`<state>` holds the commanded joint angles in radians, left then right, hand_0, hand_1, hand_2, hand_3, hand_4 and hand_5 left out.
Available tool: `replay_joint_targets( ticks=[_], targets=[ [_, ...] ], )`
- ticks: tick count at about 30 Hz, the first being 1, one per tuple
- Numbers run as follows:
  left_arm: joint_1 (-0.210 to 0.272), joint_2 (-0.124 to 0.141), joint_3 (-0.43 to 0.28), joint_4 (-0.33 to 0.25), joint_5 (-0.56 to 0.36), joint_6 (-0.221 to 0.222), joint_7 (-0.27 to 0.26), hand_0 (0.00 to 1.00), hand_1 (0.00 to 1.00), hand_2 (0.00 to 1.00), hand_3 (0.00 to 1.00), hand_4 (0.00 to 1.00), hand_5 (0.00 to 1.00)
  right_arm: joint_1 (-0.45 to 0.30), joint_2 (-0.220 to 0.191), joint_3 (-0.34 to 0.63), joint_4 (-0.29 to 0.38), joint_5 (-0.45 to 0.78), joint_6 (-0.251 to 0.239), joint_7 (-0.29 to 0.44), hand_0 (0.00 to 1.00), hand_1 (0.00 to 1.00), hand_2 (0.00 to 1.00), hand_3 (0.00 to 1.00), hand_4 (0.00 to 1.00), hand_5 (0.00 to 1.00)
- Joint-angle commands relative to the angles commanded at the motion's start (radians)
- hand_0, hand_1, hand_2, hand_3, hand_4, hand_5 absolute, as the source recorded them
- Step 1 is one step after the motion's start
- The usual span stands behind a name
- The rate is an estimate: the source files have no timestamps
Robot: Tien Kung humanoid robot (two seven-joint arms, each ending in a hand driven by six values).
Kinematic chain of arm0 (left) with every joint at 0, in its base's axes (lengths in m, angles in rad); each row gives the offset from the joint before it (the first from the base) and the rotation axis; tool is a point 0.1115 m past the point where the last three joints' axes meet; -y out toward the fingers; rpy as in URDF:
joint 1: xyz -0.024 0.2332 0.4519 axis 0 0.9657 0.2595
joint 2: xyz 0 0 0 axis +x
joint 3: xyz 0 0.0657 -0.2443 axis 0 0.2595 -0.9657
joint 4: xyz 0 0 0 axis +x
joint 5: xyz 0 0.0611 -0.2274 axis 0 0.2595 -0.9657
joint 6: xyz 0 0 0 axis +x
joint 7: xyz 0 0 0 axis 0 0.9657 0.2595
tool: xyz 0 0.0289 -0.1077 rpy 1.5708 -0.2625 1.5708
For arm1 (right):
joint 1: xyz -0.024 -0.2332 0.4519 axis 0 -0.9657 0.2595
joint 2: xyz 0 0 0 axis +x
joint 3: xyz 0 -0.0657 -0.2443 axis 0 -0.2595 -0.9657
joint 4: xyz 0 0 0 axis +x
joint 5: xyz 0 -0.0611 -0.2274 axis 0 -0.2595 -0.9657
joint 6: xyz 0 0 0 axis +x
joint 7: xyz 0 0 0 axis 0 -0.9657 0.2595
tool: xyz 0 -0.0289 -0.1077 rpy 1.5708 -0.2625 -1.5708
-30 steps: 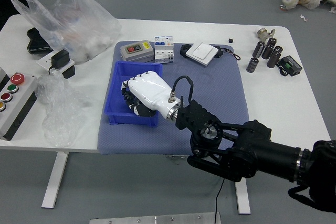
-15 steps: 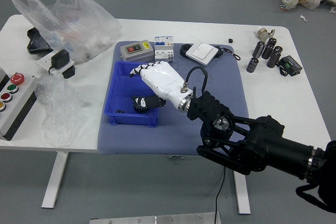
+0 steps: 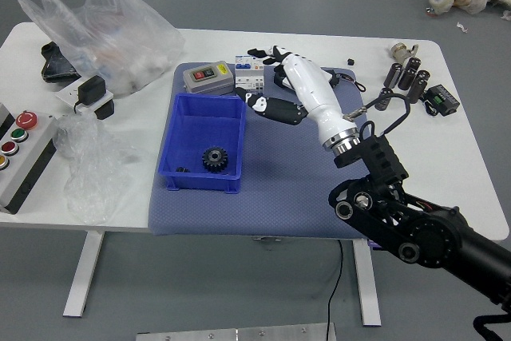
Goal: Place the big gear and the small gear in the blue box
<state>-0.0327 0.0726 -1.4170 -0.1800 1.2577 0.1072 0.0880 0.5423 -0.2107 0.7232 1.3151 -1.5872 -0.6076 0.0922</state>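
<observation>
Two gears, big (image 3: 215, 159) and small (image 3: 183, 169), lie inside the blue box (image 3: 202, 107).

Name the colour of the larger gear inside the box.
Black; the head view shows the larger gear best.

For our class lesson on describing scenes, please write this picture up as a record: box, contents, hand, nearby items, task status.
box: blue box on a grey-blue mat
contents: big gear; small dark piece, probably the small gear
hand: right robot hand, fingers spread, holding nothing
nearby: grey device behind the box
status: apparently done
</observation>
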Motion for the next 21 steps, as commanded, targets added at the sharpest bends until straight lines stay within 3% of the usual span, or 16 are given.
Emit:
replay_joint_targets(
  ticks=[8, 12, 21],
  targets=[
    [-0.012, 0.0, 0.01, 0.0, 0.002, -0.002, -0.005, 0.64, 0.636, 0.603, 0.654, 0.631, 0.308, -0.086, -0.033, 0.113, 0.019, 0.259, -0.013, 0.158, 0.568, 0.659, 0.695, 0.645, 0.85, 0.535],
    [-0.012, 0.0, 0.017, 0.0, -0.005, -0.001, -0.007, 0.64, 0.636, 0.603, 0.654, 0.632, 0.308, -0.154, -0.038, 0.185, 0.037, 0.339, -0.009, 0.179, 0.567, 0.653, 0.69, 0.64, 0.851, 0.535],
    [-0.001, 0.003, -0.013, 0.0, 0.01, -0.001, 0.003, 0.641, 0.636, 0.604, 0.654, 0.631, 0.305, -0.296, -0.038, 0.32, 0.068, 0.36, -0.002, 0.189, 0.569, 0.653, 0.689, 0.636, 0.857, 0.547]
  ],
)
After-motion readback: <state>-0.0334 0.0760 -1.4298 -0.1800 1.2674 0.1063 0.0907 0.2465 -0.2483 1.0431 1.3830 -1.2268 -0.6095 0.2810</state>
